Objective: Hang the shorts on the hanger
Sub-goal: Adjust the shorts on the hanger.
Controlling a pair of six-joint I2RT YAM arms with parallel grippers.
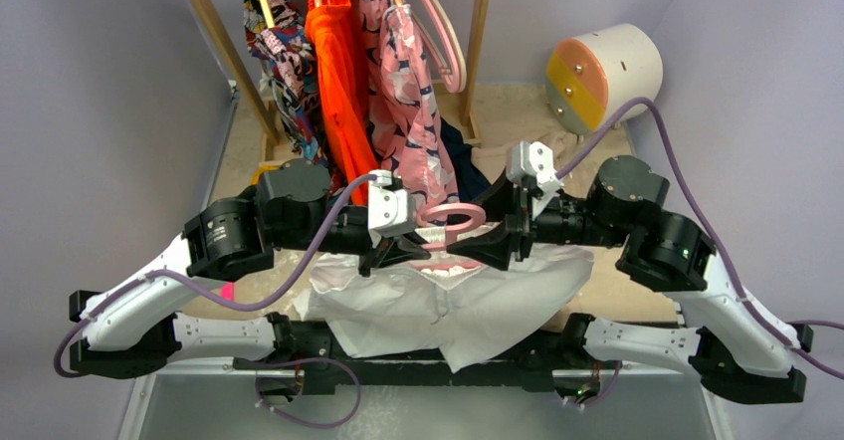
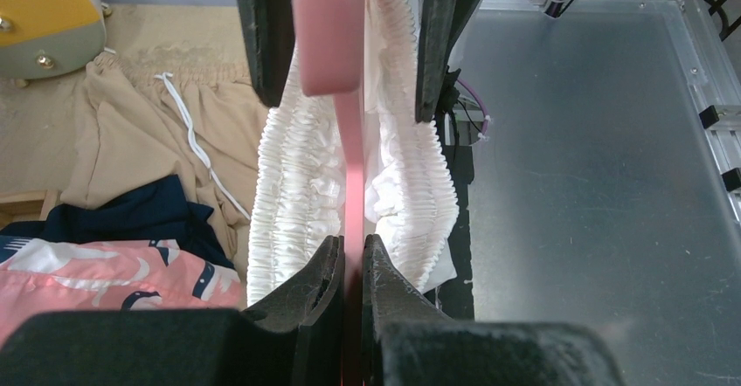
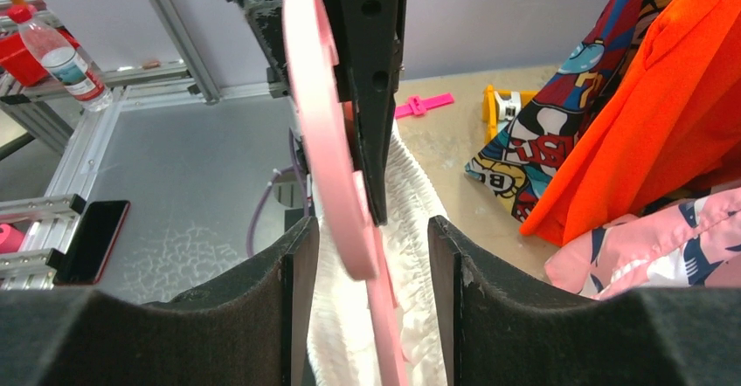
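The hanger [image 2: 349,159] is being pinched by the left gripper [image 2: 352,259], jaws pressed onto its slim arm. The right gripper [image 3: 374,237] is being held with jaws spread either side of the hanger. The shorts [image 1: 448,306] are being carried just below the hanger, with the waistband gathered around it.

Table [image 1: 498,107] w/ tan garment [image 2: 131,141]; shorts [image 1: 448,311] partly

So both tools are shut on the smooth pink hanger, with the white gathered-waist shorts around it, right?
Not both. The left tool is shut on the smooth pink hanger, but the right tool is open, its fingers apart either side of it, as the right wrist view shows. The white gathered-waist shorts are around it.
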